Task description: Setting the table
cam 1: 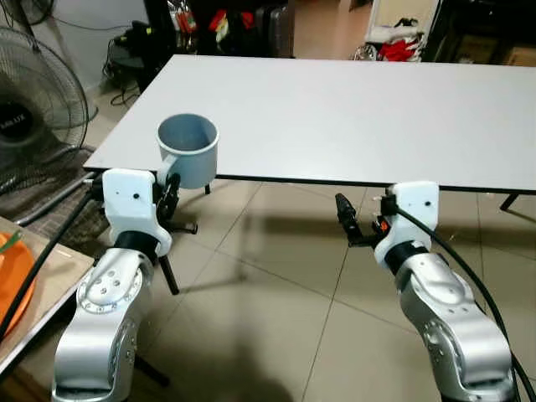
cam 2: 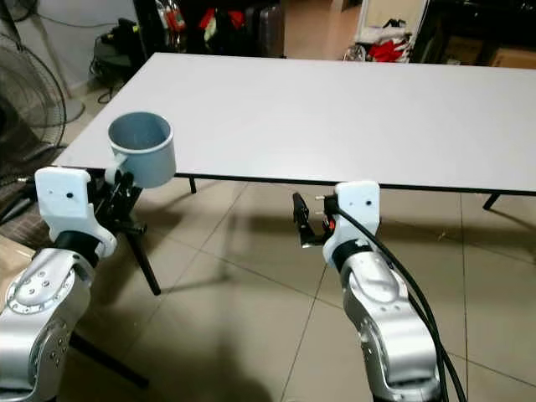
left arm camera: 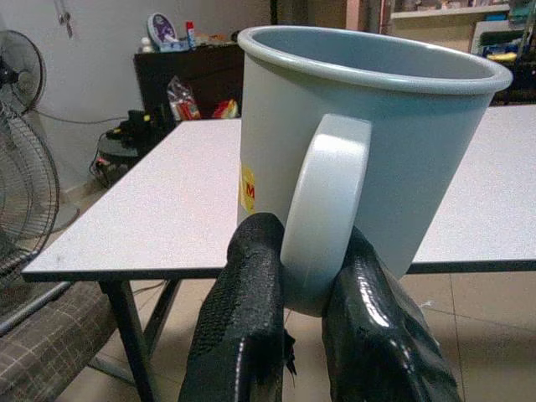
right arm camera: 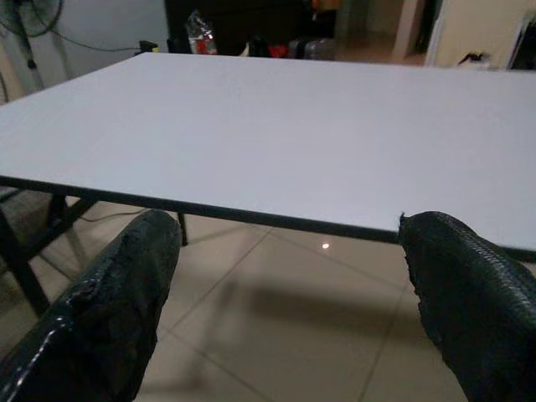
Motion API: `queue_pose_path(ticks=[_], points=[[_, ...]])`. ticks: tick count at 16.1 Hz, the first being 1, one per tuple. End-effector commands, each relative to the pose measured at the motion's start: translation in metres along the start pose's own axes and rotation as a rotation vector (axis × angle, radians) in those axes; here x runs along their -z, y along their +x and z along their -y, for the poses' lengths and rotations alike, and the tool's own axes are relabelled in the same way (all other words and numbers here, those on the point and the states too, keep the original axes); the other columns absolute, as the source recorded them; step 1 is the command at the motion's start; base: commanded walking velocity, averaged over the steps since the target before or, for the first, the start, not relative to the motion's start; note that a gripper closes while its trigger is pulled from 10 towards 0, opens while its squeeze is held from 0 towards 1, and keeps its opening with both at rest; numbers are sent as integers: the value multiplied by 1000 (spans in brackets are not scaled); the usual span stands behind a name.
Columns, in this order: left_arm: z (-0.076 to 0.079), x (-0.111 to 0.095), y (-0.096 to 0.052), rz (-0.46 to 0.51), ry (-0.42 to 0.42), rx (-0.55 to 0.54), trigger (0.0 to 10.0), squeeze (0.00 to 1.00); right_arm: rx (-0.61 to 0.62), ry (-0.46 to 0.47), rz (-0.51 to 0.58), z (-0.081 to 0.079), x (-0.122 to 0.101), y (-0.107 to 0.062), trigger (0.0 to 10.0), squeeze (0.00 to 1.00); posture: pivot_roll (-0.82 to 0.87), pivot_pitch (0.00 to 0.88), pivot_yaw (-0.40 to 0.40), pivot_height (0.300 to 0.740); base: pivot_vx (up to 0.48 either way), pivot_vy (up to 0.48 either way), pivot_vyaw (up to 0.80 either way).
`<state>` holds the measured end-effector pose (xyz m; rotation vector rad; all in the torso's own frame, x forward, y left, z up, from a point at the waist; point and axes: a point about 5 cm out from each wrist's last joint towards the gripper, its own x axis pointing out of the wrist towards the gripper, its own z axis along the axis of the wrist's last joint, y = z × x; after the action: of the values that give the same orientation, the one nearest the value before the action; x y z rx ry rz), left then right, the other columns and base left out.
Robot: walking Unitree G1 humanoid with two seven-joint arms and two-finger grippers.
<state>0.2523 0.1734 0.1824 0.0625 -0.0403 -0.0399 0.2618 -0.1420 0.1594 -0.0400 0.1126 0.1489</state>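
Gripping the handle of a grey-blue mug (cam 1: 188,149), the left gripper (cam 1: 170,194) pinches it between two black fingers (left arm camera: 243,335) at the near left corner of the white table (cam 1: 352,117), the mug upright and level with the table's near edge. To the right, the right gripper (cam 1: 346,219) hangs just short of that edge, higher than the tabletop, its fingers spread wide apart. An orange object (cam 1: 12,276) lies on a low surface at near left. A standing fan (cam 1: 33,100) occupies the left side, and dark furniture with clutter (cam 1: 218,25) lines the far wall beyond the table.
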Motion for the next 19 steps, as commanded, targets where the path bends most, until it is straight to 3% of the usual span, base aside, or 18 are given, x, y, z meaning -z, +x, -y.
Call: queue_pose_path(ticks=[1,5,19], points=[[-1,-1,1,-2,-2,-7,10000,0,-4,-18,29,-1,-6,3,10000,0,-109,0,22,740,266,0,0],[-2,-2,0,-8,14,1,10000,0,-60,32,54,-4,-11,5,10000,0,-113,0,27,740,301,0,0],[-9,-8,7,-5,33,-5,10000,0,-97,56,77,-12,-9,5,10000,0,-79,0,43,740,314,0,0]])
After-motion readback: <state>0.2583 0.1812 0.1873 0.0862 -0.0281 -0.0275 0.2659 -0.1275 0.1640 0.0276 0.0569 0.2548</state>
